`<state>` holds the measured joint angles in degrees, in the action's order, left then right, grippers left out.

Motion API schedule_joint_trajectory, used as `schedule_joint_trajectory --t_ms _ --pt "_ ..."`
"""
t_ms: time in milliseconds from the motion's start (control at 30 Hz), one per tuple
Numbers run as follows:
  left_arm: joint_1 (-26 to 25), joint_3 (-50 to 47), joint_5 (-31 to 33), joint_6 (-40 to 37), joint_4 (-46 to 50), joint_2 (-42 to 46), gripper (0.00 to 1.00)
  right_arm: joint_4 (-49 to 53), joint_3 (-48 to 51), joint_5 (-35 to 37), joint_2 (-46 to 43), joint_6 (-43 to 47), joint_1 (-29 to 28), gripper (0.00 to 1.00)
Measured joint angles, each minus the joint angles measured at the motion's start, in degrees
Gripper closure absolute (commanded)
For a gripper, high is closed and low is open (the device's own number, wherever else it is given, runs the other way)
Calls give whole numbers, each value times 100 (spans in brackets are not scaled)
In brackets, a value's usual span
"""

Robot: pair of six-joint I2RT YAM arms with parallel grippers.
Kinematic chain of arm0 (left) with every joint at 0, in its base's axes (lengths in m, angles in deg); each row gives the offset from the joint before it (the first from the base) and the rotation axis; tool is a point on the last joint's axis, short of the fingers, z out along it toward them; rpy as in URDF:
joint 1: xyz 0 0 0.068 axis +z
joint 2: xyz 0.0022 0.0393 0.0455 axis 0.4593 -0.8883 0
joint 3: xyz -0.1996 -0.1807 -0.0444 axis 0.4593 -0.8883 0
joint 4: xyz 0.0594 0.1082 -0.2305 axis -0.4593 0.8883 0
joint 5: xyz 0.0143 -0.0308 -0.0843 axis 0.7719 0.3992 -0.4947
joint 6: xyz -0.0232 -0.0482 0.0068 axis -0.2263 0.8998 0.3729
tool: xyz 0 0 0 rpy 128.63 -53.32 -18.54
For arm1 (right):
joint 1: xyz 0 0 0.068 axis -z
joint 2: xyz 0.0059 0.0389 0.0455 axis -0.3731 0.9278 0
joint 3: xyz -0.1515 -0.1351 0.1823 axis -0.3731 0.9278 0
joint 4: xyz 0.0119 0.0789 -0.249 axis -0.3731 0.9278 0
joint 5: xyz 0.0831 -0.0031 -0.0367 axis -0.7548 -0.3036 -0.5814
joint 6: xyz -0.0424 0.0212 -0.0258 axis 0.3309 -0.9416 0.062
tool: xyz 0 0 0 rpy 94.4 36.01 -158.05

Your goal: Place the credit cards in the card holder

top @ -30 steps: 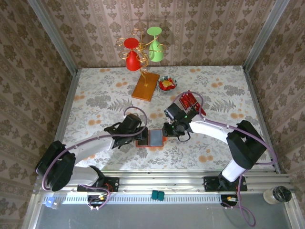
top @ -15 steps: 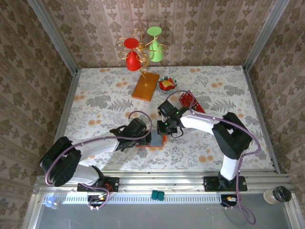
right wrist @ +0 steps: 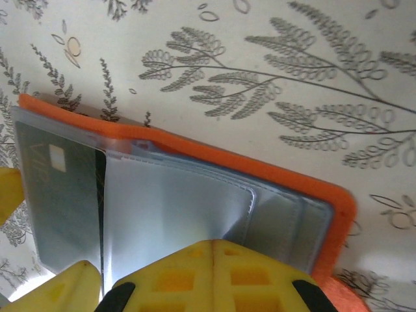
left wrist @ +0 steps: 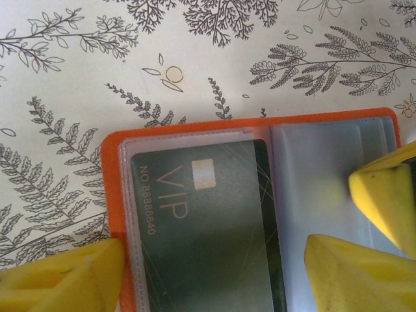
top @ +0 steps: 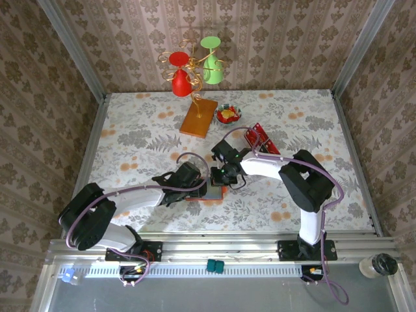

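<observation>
Since a second ago the right arm has swung further left, and the right claw [top: 223, 174], parted then, is now clenched, most likely on something thin, its tips low over the one card holder [left wrist: 195, 127], which lies open near the front middle of the desk [top: 143, 130]. One dark card [left wrist: 208, 221] sits in its left pocket. The left claw [top: 197, 187] straddles the holder, released wide. The red cards [top: 260, 138] lie overlapped behind and to the right, too stacked to count.

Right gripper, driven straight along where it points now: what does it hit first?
The open card holder: the right gripper, jaws shut, aims at its empty clear pocket, beside the pocket holding a dark card. It may be touching; depth is unclear.
</observation>
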<state>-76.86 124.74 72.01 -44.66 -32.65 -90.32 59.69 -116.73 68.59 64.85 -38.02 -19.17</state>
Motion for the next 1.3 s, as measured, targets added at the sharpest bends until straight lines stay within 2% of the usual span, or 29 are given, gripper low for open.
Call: schedule_joint_trajectory --t_ms 333,567,633,800,1300 --pt "-2 0 -13 -96 -37 -35 27 -122 -4 -61 33 -74 -24 98" --pt "-2 -11 20 -144 -63 -175 35 -129 -11 -85 35 -127 -24 94" --pt "-2 -46 50 -157 -107 -181 36 -125 -31 -101 35 -129 -24 90" --pt "-4 -76 87 -155 -170 -181 37 -127 -52 -98 -2 -160 -7 70" --pt "-28 -120 140 -155 -278 -181 38 -295 162 -15 -186 -387 31 56"
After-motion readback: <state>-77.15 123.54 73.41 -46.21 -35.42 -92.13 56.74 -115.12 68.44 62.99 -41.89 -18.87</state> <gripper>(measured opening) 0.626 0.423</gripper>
